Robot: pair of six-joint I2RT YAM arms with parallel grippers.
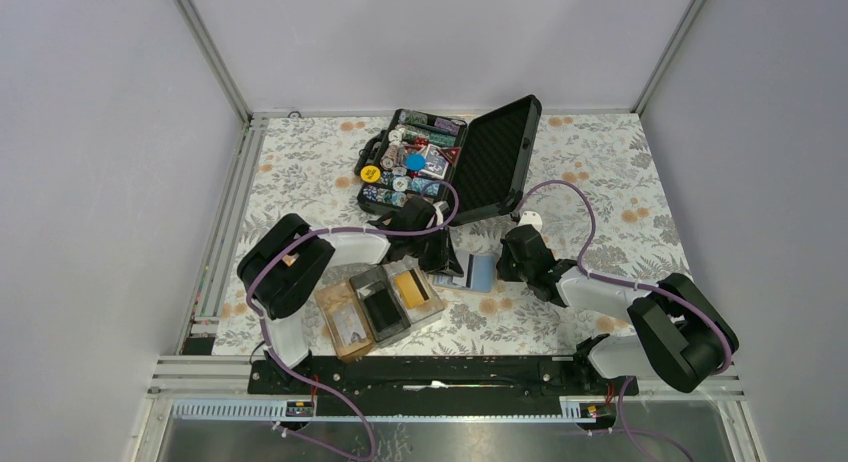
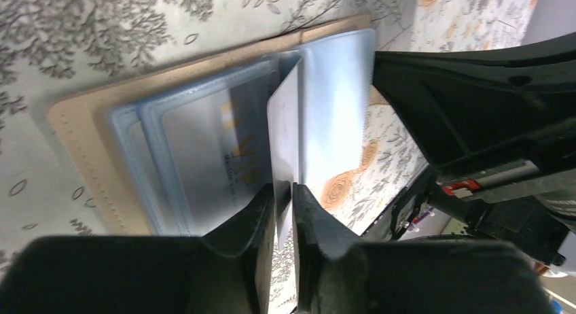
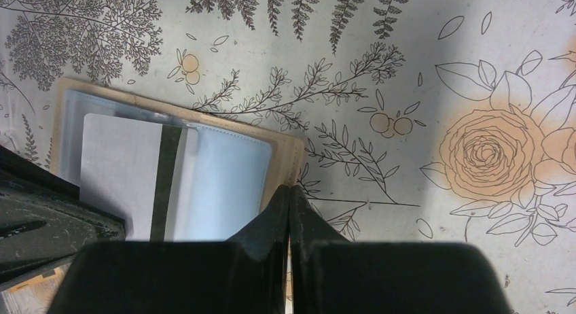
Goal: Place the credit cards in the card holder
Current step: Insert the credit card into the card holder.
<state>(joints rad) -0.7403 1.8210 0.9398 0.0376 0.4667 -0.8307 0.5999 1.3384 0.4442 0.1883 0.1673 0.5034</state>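
Card mid-grab: the left gripper [image 2: 283,192] is pinching a pale credit card [image 2: 285,130] on edge.
It stands over the tan card wallet [image 2: 204,144] with clear sleeves. The right gripper [image 3: 291,192] is squeezed tight, tips at the wallet's corner. A tray sits near the wallet, with an orange card [image 1: 409,285] in it.

We log a left arm [image 1: 290,272] and right arm [image 1: 680,332] with chunky black joint housings, white link shells [image 1: 352,246], purple cables [image 1: 562,188] strung along both, black wedge fingers [image 2: 319,246], a red-white label [image 2: 462,187] and a black base rail [image 1: 430,370].
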